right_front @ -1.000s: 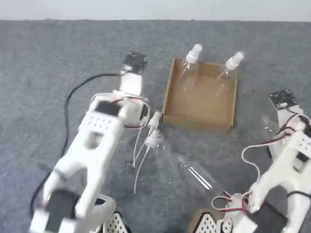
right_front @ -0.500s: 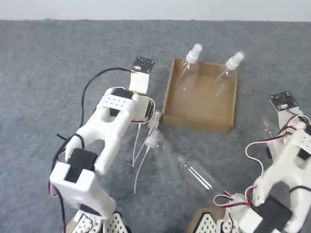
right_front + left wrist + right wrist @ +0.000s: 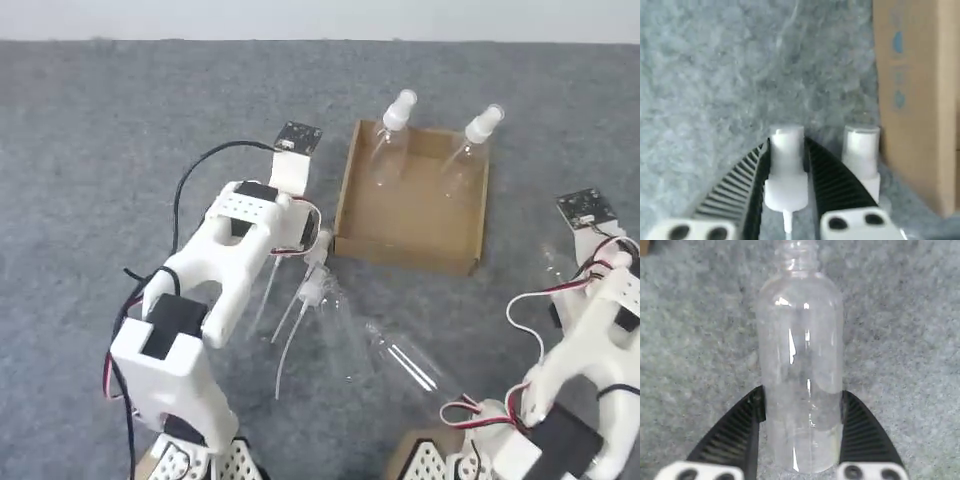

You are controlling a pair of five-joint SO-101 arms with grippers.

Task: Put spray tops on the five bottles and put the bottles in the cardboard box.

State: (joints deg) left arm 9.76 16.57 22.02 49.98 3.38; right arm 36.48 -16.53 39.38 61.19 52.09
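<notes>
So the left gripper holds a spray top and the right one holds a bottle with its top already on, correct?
Not quite. The left gripper does hold a spray top, but the bottle in the right gripper has a bare, open neck, as the right wrist view shows.

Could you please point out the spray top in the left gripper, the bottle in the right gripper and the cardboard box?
spray top (image 3: pixel 786 165): left wrist view, its white body.
bottle (image 3: pixel 801 365): right wrist view, mid body.
cardboard box (image 3: pixel 405 252): high view, near wall.
</notes>
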